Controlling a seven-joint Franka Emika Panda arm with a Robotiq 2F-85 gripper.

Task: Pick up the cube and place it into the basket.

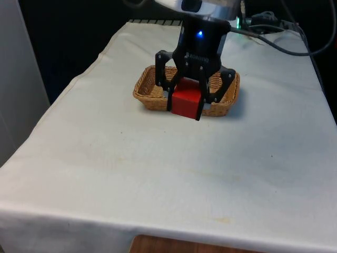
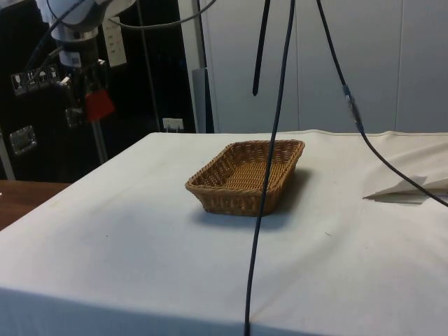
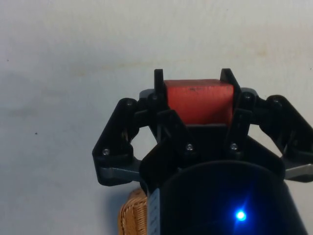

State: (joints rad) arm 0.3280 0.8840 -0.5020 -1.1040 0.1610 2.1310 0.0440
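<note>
My black gripper point(image 1: 185, 109) is shut on a red cube point(image 1: 186, 101) and holds it in the air. In the front view the cube hangs before the near rim of the wicker basket point(image 1: 143, 90). The side view puts the gripper point(image 2: 91, 112) and the cube point(image 2: 99, 104) high above the cloth, well off to one side of the basket point(image 2: 210, 187), which has nothing in it. In the wrist view the cube point(image 3: 198, 102) sits clamped between both fingers point(image 3: 159, 83), with white cloth beneath it and a corner of the basket point(image 3: 133, 215) at the picture's edge.
Black cables point(image 2: 276, 140) hang in front of the side camera across the basket. A folded white sheet point(image 2: 409, 187) lies on the cloth beyond the basket. More cables point(image 1: 284, 45) trail over the table's far corner.
</note>
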